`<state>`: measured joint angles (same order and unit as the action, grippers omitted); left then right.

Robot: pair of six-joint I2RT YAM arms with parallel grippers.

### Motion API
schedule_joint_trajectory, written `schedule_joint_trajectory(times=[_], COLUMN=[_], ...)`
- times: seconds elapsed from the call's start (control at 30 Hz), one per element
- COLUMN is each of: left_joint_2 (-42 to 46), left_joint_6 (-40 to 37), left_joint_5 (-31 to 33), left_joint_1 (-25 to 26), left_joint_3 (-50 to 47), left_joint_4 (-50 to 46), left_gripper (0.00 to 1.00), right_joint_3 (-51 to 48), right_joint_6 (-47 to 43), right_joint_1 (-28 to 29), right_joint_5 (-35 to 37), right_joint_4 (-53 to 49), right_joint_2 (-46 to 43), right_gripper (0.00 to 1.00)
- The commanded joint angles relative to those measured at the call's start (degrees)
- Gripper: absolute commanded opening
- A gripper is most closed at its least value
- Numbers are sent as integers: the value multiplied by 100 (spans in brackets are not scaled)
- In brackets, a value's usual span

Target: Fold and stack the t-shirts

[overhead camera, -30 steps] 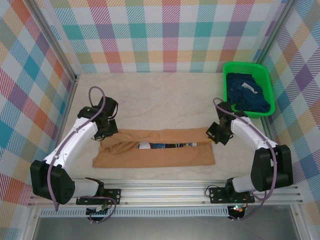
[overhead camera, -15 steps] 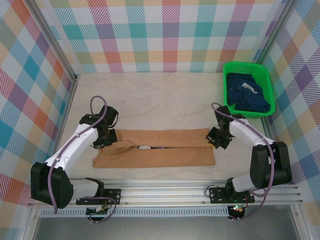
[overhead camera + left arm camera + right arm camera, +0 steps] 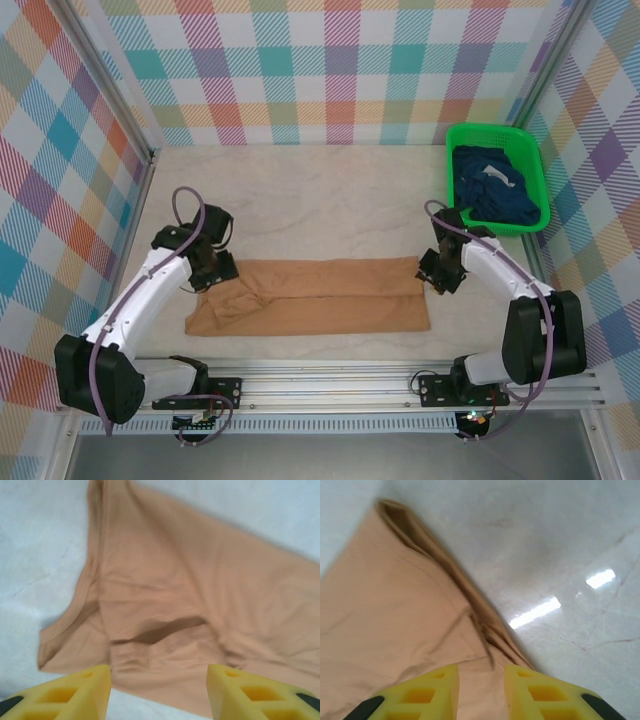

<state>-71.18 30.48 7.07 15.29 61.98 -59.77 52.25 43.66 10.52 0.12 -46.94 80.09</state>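
A tan-orange t-shirt [image 3: 310, 297] lies on the table folded into a long flat strip, its print hidden inside. My left gripper [image 3: 215, 272] hovers over the strip's left end. In the left wrist view that gripper [image 3: 159, 690] stands open, its yellow fingers [image 3: 75, 692] wide apart above rumpled cloth [image 3: 190, 590]. My right gripper [image 3: 432, 275] is at the strip's right end. Seen from the right wrist, this gripper [image 3: 481, 690] is narrowly open, and the folded edge of the shirt [image 3: 395, 620] lies flat below the gap. Dark navy t-shirts [image 3: 495, 195] are heaped in the basket.
The bright green mesh basket [image 3: 497, 135] stands at the back right corner, against the checked wall. Bare pale tabletop [image 3: 320, 205] stretches behind the strip. An aluminium rail [image 3: 330, 385] runs along the near edge by the arm bases.
The upper flap has come down over the print, closing the slit along the strip. Both grippers went from shut to open and let the cloth go.
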Motion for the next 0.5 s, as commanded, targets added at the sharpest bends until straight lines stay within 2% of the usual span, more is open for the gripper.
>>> schedule_joint_trajectory(times=[0.0, 0.23, 0.4, 0.47], left_joint_2=[-677, -2466, -3172, -3333], left_joint_6=[129, 84, -93, -172], left_joint_5=[-320, -861, -874, -633], left_joint_1=[-447, -1463, -1633, -1650], left_joint_3=[450, 947, 1113, 1091], left_joint_4=[207, 993, 1132, 1068], left_gripper=[53, 46, 40, 39], right_joint_3=[356, 1086, 1084, 980], right_joint_6=[-222, 64, 441, 476], right_joint_1=[50, 230, 249, 248], right_joint_5=[-70, -358, -487, -389], right_joint_4=[305, 741, 754, 749], right_joint_2=[369, 1583, 2062, 2172], right_gripper=[27, 23, 23, 23])
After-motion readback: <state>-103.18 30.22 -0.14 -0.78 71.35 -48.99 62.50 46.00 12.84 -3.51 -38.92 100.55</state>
